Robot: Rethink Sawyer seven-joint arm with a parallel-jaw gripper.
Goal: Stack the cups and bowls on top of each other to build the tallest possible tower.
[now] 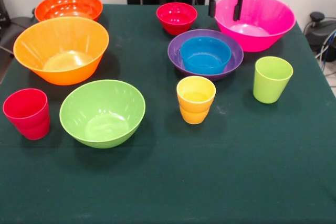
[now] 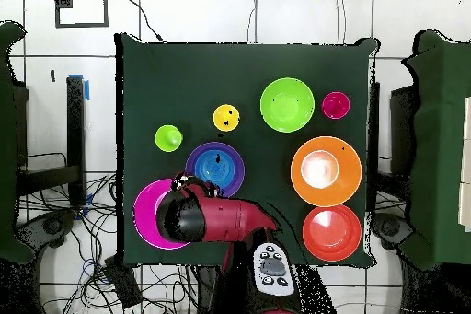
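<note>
The gripper [image 1: 225,7] hangs by the pink bowl's [image 1: 262,27] rim with its jaws parted — nothing between them. The blue bowl [image 1: 206,54] sits nested in the purple bowl [image 1: 181,43] mid-desk — the only stack so far; yellow cup [image 1: 196,99] and green cup [image 1: 272,79] stand just in front.

A: The bowls, like the lime green one [image 1: 102,113], and the cups, like the yellow one [image 1: 196,99] — what finish?

B: Smooth glossy plastic, all of them; the pink bowl [image 1: 257,22] looks slightly translucent.

A: And the bench [image 1: 220,182]?

B: Covered in matt dark green cloth, lightly creased. The arm's red shell [image 2: 225,220] is shiny plastic too.
</note>
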